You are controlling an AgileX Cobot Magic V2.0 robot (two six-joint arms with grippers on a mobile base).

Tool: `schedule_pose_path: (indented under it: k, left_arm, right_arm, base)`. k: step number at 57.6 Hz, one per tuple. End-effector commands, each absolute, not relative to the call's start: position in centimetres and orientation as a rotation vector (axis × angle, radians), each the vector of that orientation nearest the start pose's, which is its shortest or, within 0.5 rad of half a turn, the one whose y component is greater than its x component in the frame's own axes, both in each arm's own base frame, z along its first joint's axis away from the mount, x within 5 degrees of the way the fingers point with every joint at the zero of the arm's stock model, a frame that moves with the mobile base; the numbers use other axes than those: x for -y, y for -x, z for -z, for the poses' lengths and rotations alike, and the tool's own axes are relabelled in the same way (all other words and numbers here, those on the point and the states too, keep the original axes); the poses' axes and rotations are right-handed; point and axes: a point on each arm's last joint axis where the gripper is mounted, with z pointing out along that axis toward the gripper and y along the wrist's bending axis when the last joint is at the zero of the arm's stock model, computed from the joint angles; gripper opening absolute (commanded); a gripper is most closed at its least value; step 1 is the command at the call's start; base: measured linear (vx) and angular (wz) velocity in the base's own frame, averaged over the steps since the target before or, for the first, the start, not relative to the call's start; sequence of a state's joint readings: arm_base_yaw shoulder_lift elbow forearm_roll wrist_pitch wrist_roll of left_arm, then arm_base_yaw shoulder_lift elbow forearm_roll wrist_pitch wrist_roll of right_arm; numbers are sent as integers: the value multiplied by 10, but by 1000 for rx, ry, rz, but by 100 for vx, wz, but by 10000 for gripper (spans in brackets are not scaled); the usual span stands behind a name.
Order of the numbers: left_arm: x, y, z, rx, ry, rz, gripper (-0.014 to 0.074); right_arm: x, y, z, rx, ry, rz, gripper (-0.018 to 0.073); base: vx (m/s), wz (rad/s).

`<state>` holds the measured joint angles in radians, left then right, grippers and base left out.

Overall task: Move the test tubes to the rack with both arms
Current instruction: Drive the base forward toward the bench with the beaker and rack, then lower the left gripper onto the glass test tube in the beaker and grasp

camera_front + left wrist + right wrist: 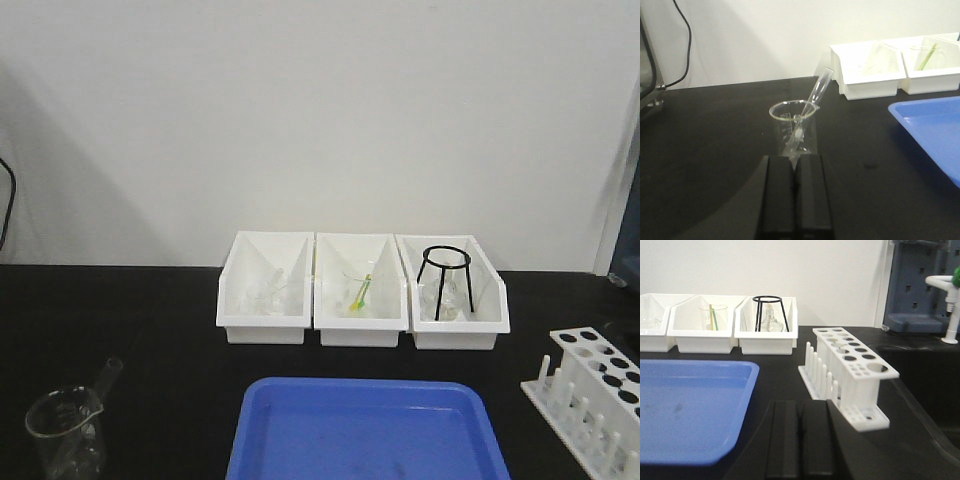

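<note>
A clear glass beaker stands at the table's front left, and a test tube leans out of it toward the upper right. In the left wrist view, my left gripper is shut and empty. It sits low, just in front of the beaker and below the leaning test tube. The white rack stands at the front right with its holes empty. My right gripper is shut and empty, just left of the near end of the rack. Neither gripper shows in the front view.
A blue tray lies at front centre. Three white bins line the back; the right one holds a black wire tripod. A black cable hangs at far left. A white tap and grey equipment stand at far right.
</note>
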<state>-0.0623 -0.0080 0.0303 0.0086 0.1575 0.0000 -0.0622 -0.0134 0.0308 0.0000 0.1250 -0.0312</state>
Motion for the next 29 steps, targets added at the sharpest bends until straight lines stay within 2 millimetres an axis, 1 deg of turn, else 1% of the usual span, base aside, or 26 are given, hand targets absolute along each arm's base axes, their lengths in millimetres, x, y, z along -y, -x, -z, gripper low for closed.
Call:
schedule_pose_path:
  k: [1, 16, 29]
  left_arm:
    - [4, -57, -189, -1589, -45, 64, -20]
    - [4, -57, -189, -1589, -45, 64, -20]
    - [4, -57, -189, -1589, -45, 64, -20]
  right_arm:
    - [4, -58, -196, -1559, -13, 84, -8]
    - [4, -58, -196, -1559, -13, 84, -8]
    - [4, -58, -196, -1559, -13, 84, -8]
  base:
    - [35, 0]
    - [29, -4]
    - [14, -3]
